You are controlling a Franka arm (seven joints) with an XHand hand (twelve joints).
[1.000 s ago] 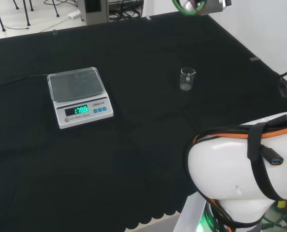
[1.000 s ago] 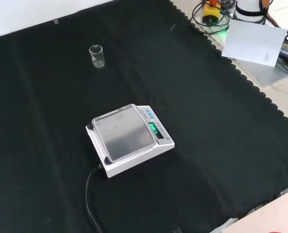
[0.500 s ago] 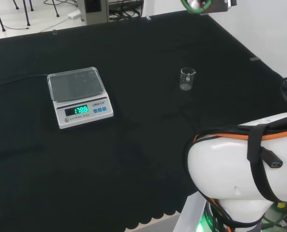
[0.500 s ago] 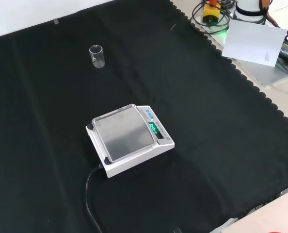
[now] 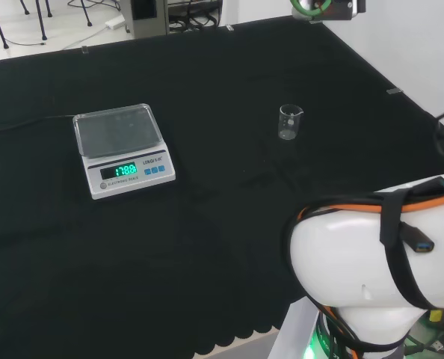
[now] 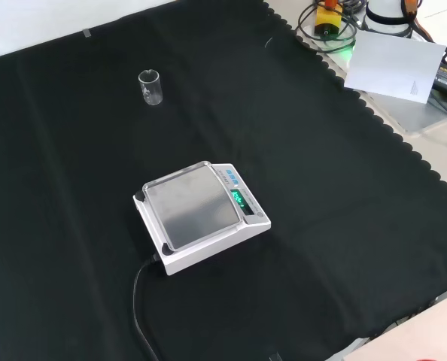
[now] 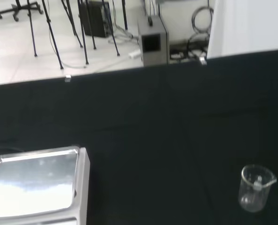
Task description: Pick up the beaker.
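Observation:
A small clear glass beaker stands upright and empty on the black cloth, right of centre in the head view. In the front view the beaker stands toward the far left of the cloth. The wrist view looks down on the beaker from well above and some way off. At the head view's top edge, the arm's end with a green ring hangs high over the cloth's far side, apart from the beaker.
A white digital scale with a lit green display sits left of the beaker in the head view; its black cable trails off the cloth. The arm's white link stands at the lower right. A white sheet lies beyond the cloth's scalloped edge.
The arm's green-ringed end has shifted to the right along the head view's top edge. The beaker and the scale have not moved.

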